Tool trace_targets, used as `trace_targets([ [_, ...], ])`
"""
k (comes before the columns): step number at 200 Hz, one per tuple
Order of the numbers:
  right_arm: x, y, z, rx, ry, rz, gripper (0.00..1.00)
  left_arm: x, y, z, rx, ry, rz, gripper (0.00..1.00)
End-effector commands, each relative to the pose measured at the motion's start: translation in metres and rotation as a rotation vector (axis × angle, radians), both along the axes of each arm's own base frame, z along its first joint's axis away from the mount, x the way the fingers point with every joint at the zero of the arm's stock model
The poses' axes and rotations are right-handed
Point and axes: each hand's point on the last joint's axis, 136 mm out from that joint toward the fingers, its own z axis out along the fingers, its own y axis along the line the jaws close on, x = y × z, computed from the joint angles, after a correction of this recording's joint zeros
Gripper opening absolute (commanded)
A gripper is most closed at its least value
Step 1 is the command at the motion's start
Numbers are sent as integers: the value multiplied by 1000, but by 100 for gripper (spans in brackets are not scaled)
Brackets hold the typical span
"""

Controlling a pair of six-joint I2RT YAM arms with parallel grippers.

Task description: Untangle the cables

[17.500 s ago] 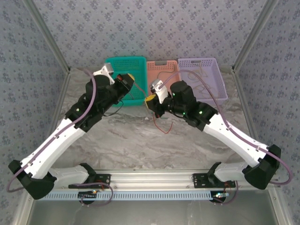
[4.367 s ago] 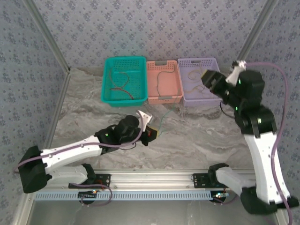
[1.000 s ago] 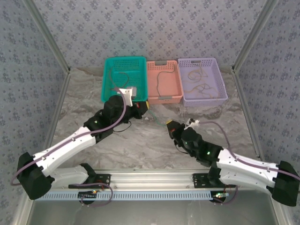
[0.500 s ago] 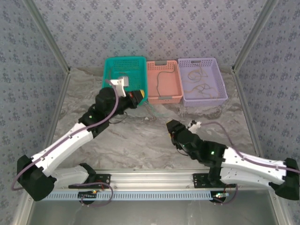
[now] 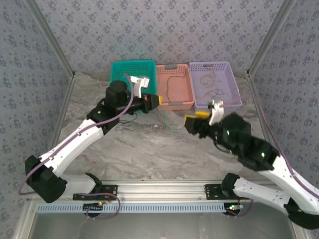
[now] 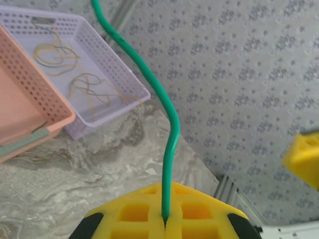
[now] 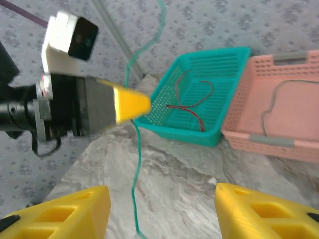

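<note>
Though pale, marbled tabletop point(image 5: 149, 149) between patterned walls point(image 5: 164, 30).

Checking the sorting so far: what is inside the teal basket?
A red cable and a darker brownish cable lie in the teal basket. Its left corner is hidden behind the left gripper, which is shut on the green cable.

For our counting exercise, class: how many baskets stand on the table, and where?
3, in a row on the table: teal basket left, pink basket middle, lilac basket right. None seems hidden.
</note>
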Motion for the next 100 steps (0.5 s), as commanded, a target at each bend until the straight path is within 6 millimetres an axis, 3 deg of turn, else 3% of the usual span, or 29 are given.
trace_targets([
  [1, -20, 44, -18, 2, 78, 367, 56, -20, -12, 19, -17, -50, -119, 0],
  [52, -1, 68, -34, 27, 145, 406, 52, -22, -26, 6, -4, -21, -153, 0],
  [100, 10, 72, -52, 27, 200, 378, 28, -20, -30, 6, -12, -20, -153, 0],
])
